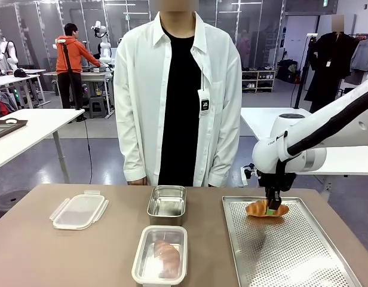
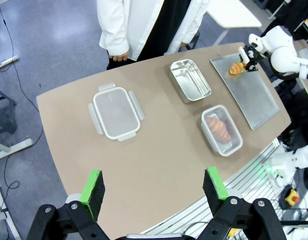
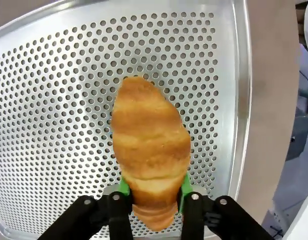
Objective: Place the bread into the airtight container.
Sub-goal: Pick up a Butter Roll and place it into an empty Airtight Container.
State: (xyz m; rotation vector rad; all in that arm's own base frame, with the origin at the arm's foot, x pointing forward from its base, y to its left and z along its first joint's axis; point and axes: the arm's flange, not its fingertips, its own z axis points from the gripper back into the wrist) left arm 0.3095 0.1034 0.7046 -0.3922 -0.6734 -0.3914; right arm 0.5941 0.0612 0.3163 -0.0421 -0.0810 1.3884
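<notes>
A golden croissant, the bread (image 3: 149, 145), is at the far end of the perforated metal tray (image 1: 291, 251). My right gripper (image 1: 272, 209) is shut on it, the green pads (image 3: 125, 186) pressing both sides of its near end. Whether it still touches the tray I cannot tell. The clear airtight container (image 1: 160, 254) sits at the table's front centre with another croissant (image 1: 166, 257) inside. Its lid is on; another lid (image 1: 79, 210) lies apart at the left. My left gripper (image 2: 154, 186) hangs open high above the table's edge, holding nothing.
An empty steel container (image 1: 166, 203) stands behind the airtight one. A person in a white shirt (image 1: 178, 95) stands at the far side of the table, hands down. Bare brown tabletop (image 1: 70, 257) lies at the front left.
</notes>
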